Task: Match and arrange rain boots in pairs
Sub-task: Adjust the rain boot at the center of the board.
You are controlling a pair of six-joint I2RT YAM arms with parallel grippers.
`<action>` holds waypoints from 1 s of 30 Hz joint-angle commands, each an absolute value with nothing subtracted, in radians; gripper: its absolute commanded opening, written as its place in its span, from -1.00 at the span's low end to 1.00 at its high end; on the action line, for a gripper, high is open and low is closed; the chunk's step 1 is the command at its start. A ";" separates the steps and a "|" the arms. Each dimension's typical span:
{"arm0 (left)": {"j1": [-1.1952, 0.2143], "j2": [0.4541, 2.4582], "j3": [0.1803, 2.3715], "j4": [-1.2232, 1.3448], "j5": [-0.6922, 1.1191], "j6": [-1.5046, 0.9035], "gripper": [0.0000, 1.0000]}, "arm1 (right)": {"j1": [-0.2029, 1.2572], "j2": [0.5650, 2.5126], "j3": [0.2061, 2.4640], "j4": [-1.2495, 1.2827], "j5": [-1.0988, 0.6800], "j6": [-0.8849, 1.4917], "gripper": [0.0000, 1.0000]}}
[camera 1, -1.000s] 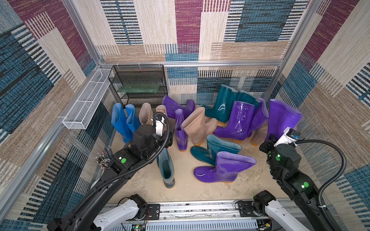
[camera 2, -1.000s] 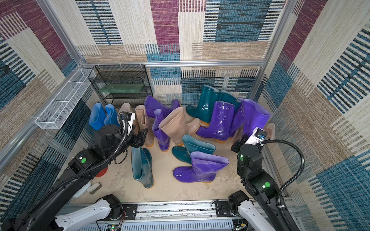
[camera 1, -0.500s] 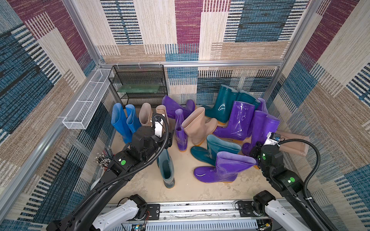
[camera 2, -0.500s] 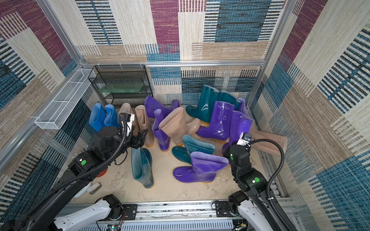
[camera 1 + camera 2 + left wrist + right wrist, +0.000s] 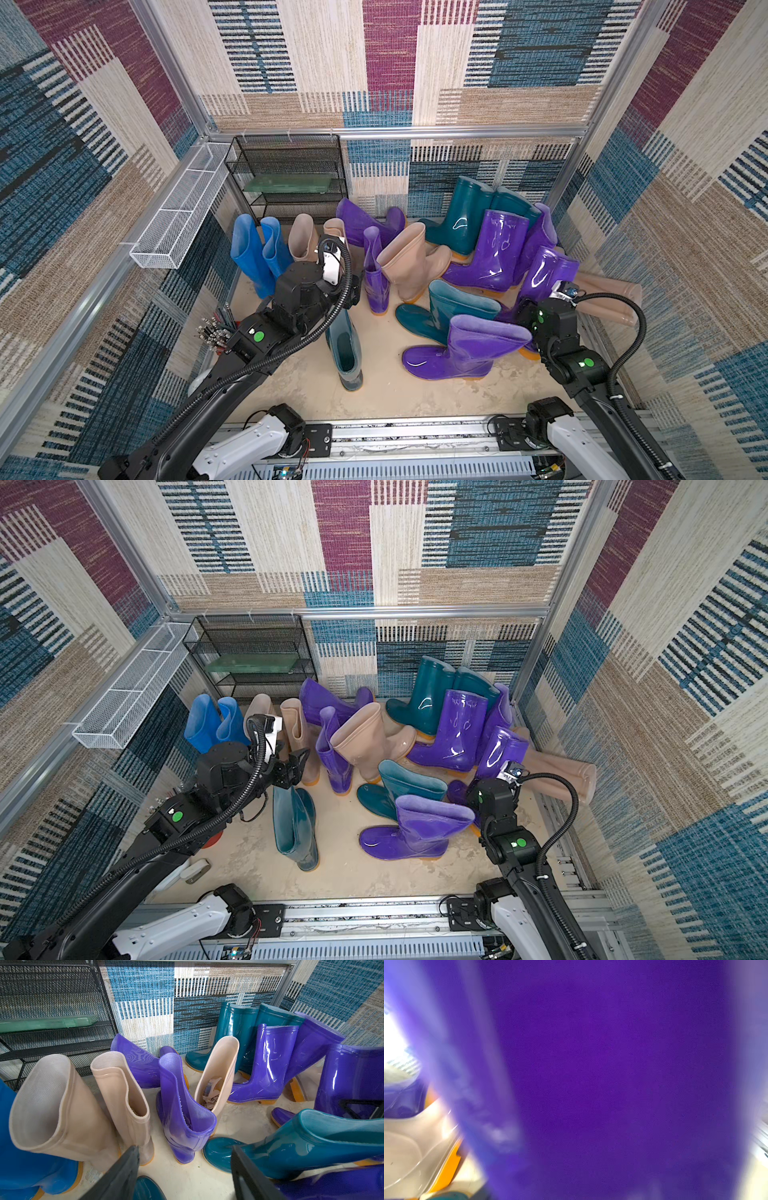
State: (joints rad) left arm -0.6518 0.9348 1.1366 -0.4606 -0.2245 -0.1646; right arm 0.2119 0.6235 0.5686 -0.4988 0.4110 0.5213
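A glossy purple rubber rain boot [image 5: 550, 272] stands upright, close up against the right gripper [image 5: 540, 305]. Its shaft fills the right wrist view as a purple blur, so I cannot tell whether that gripper is spread or clamped on it. Just past that gripper, a long beige rubber boot [image 5: 609, 301] lies on its side along the wall. To the gripper's inner side, a short purple boot [image 5: 461, 351] and a dark teal boot [image 5: 451, 305] stand touching, between the two arms. The left gripper [image 5: 184, 1148] hangs with its fingers spread and nothing between them — directly below it is a tall dark teal boot [image 5: 293, 825]. Just ahead are a slim purple boot [image 5: 182, 1118] and two tall beige boots [image 5: 58, 1105], and to its outer side a bright blue pair [image 5: 253, 253]. Beyond these stands a black wire-mesh shelf rack [image 5: 286, 174].
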 commanded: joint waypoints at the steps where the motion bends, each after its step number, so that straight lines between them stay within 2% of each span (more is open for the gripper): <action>1: -0.650 0.930 1.141 -0.434 -0.209 -0.175 0.43 | 0.212 0.607 0.608 -0.468 0.389 0.523 0.54; 6: -0.650 0.905 1.134 -0.433 -0.211 -0.175 0.43 | 0.217 0.589 0.681 -0.550 0.361 0.535 0.66; 17: -0.650 0.881 1.115 -0.418 -0.197 -0.182 0.43 | 0.237 0.632 0.746 -0.574 0.479 0.543 0.80; 20: -0.650 0.881 1.113 -0.420 -0.201 -0.178 0.43 | 0.226 0.666 0.750 -0.553 0.471 0.525 0.79; 30: -0.650 0.866 1.098 -0.403 -0.213 -0.166 0.43 | 0.266 0.625 0.975 -0.648 0.375 0.463 0.81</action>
